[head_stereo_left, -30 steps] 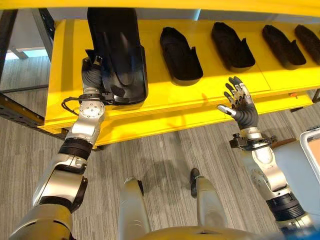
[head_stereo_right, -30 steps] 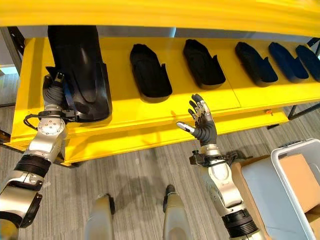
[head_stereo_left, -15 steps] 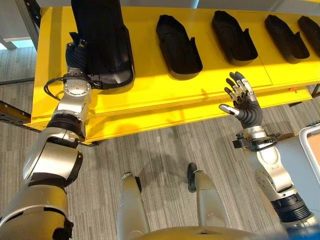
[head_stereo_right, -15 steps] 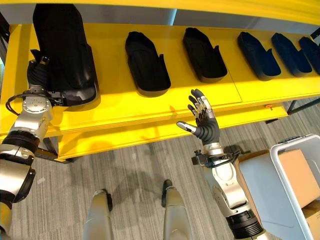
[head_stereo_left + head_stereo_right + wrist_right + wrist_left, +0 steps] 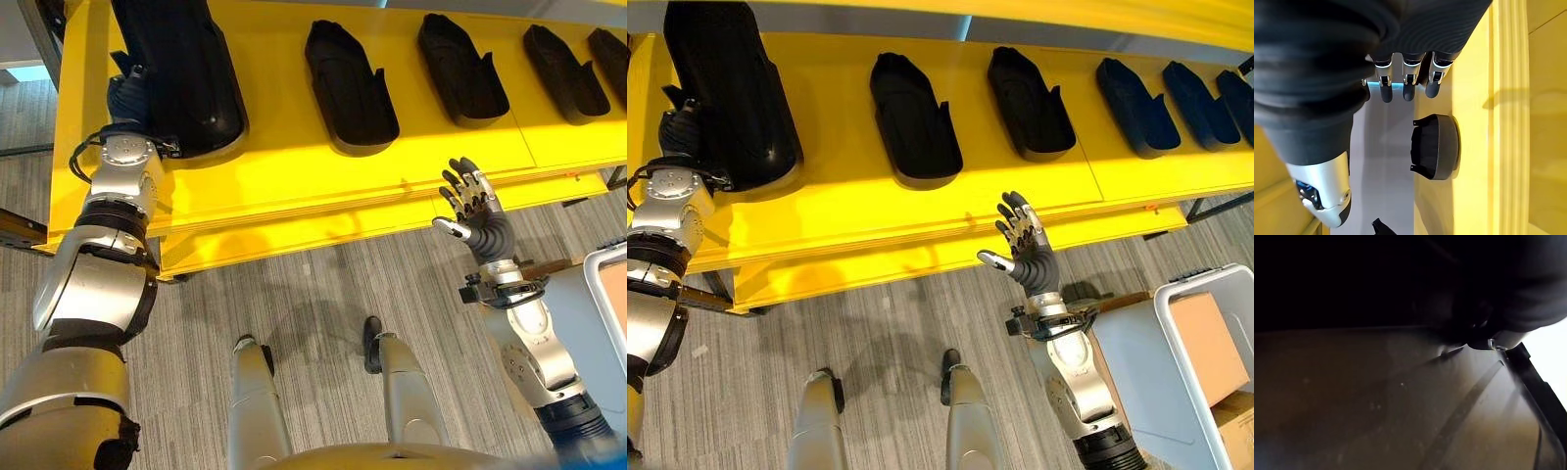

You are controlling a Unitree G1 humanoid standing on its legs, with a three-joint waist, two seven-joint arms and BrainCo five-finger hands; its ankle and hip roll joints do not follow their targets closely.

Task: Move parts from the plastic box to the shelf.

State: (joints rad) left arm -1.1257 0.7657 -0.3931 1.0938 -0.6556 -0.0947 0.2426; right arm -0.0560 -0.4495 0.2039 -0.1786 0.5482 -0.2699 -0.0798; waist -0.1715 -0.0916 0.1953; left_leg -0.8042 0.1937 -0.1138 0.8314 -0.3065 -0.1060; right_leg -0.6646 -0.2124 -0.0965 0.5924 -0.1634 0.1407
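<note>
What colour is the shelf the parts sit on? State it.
Bright yellow; the shelf shows best in the right eye view.

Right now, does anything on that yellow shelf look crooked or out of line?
Nothing stands out. The large black part lies at the shelf's left end, beside the left hand. The smaller black parts sit in a spaced row, angled alike. The right hand hangs open before the shelf edge.
</note>
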